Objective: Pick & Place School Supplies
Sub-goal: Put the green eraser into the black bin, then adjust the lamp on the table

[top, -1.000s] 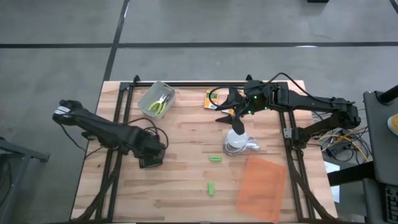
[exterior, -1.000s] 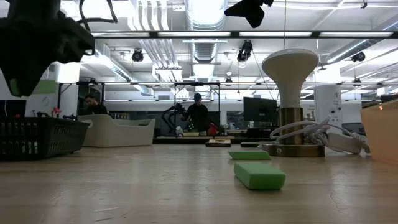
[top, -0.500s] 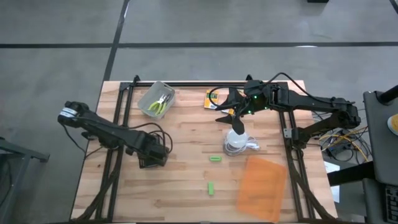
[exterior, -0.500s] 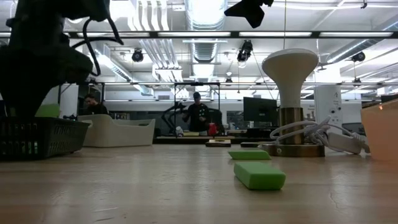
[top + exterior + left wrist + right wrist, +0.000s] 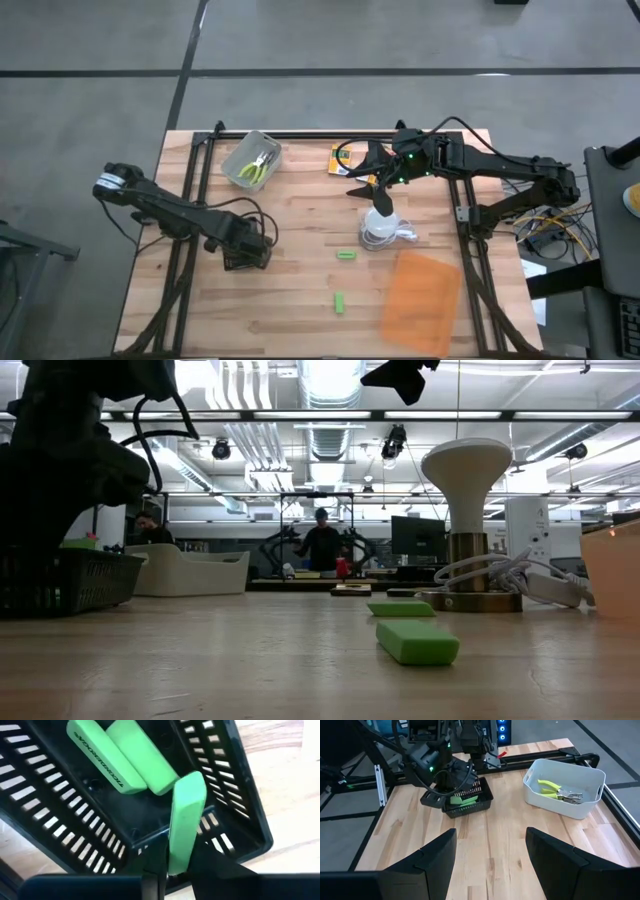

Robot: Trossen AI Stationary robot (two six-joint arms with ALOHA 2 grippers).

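Wooden slats formed the table top (image 5: 300, 215), which stood on a grey floor; the low view looked past it into a lit workshop where a person (image 5: 322, 546) stood far behind. At the table's left, the left gripper (image 5: 172, 865) hung over the black slotted basket (image 5: 243, 259), its fingers (image 5: 155, 855) closed on one end of a green stick (image 5: 184, 822) held roughly level at about the height of the basket's rim. Two more green sticks (image 5: 122, 755) lay side by side, touching, inside the same basket. The right gripper (image 5: 365, 170) waited above the far middle of the table with its fingers (image 5: 560, 855) spread apart and nothing between them. Near the far left corner, a white bin (image 5: 252, 159) held a pair of yellow-green-handled pliers (image 5: 559, 794). An orange-yellow box (image 5: 340, 160) lay just beside the right gripper, partly hidden by it. A white lamp (image 5: 381, 225) on a round base stood near the middle, with a translucent orange sheet (image 5: 420, 300) at the near right. Two loose green sticks (image 5: 346, 255) (image 5: 340, 302) lay on the bare wood, well apart from the basket.
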